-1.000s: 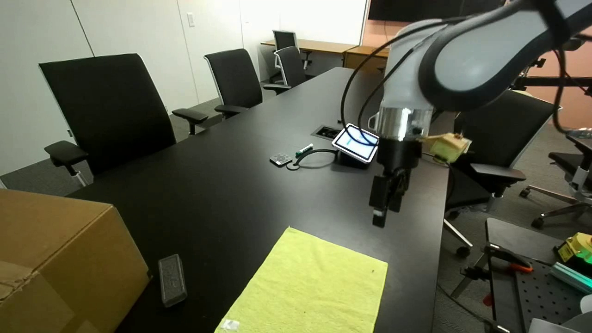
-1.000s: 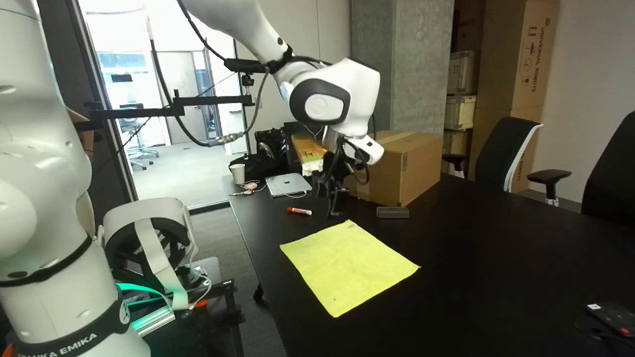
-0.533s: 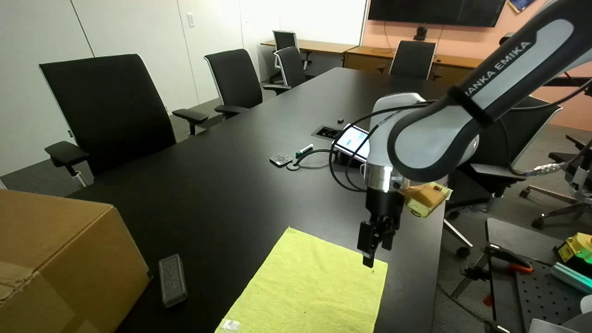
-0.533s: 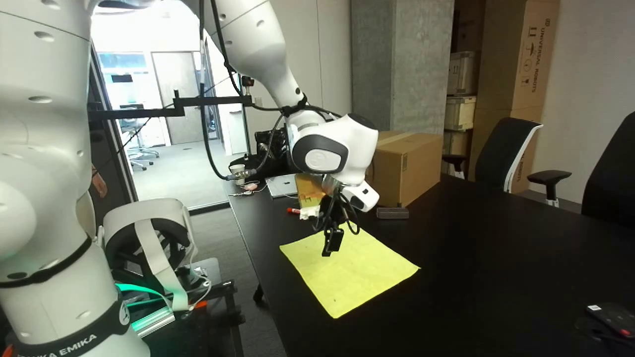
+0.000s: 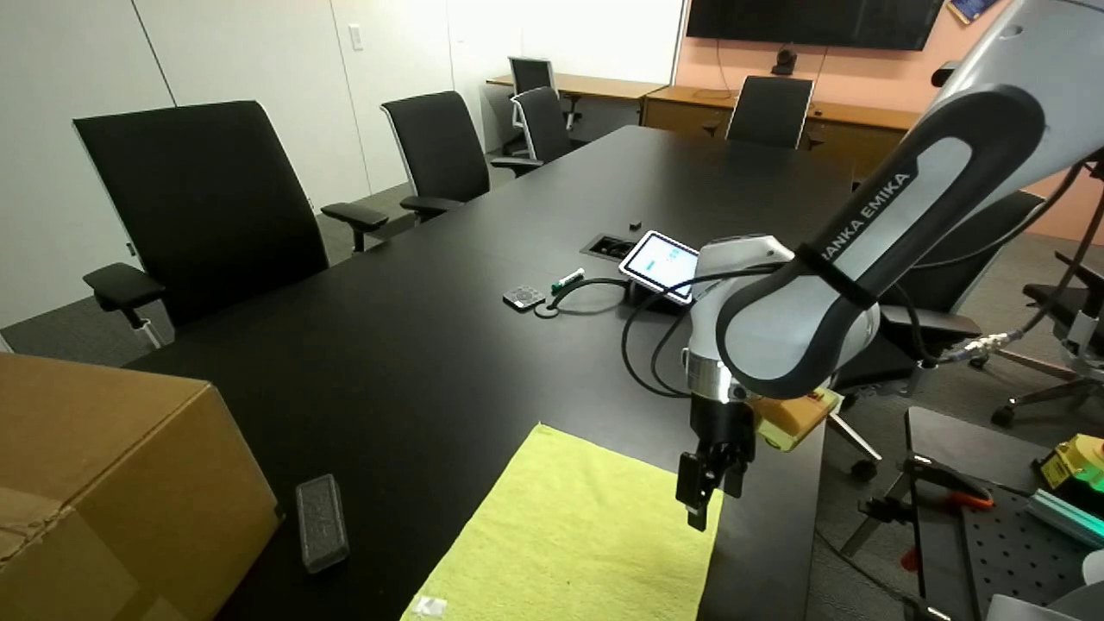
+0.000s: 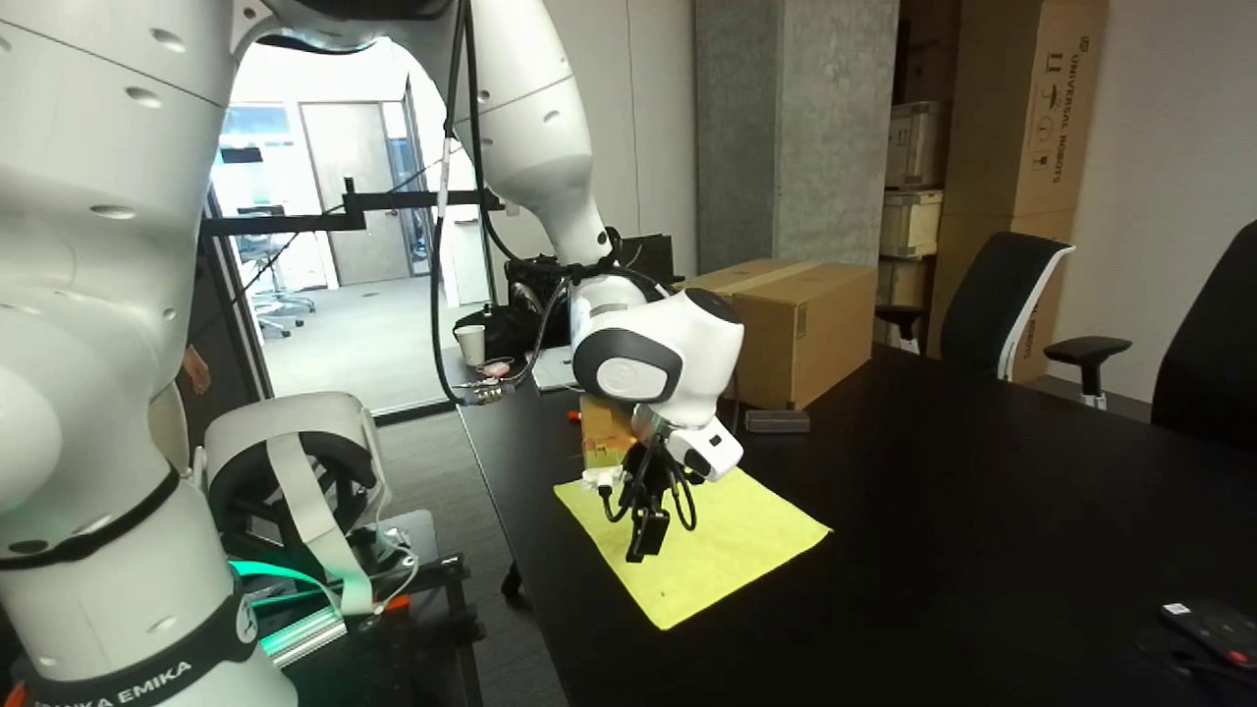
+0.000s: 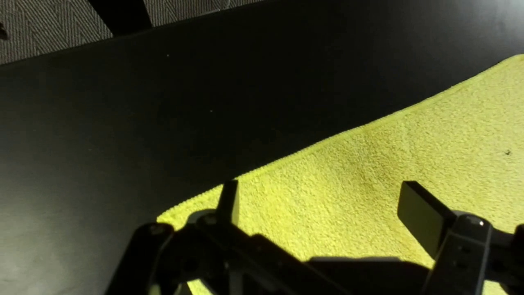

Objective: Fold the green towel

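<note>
The green towel (image 5: 586, 543) lies flat and spread out on the dark table; it also shows in an exterior view (image 6: 756, 550) and in the wrist view (image 7: 417, 155). My gripper (image 5: 714, 509) points down over the towel's side edge near a corner, low above the cloth. It covers part of that edge in an exterior view (image 6: 643, 550). In the wrist view the gripper (image 7: 320, 186) has its fingers wide apart with nothing between them but towel surface below. One towel corner lies by the left finger. Whether the fingertips touch the cloth I cannot tell.
A cardboard box (image 5: 172, 492) and a dark eraser-like block (image 5: 321, 522) stand beside the towel. A tablet (image 5: 662, 263) and a green marker (image 5: 567, 280) lie farther along the table (image 5: 414, 362). A laptop (image 6: 552, 369) and a paper cup (image 6: 471, 344) are behind the arm.
The arm has come down from well above the table to low over the towel's edge. In the last half second it moved lower and slightly sideways. The towel has not moved.
</note>
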Motion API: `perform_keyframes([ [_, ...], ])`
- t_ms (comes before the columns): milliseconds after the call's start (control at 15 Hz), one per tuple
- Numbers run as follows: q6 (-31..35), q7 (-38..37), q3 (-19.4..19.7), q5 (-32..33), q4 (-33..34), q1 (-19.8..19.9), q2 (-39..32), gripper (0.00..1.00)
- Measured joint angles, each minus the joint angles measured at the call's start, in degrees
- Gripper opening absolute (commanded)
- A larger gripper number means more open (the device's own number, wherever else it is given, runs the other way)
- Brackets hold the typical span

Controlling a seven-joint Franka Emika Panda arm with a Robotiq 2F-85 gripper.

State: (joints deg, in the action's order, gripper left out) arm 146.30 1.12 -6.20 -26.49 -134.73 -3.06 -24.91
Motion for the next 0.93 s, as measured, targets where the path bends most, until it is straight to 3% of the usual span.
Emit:
perform_keyframes([
  [933,18.44,-7.26,2.45,7.23,-2.58,0.36,-6.57,1.0],
])
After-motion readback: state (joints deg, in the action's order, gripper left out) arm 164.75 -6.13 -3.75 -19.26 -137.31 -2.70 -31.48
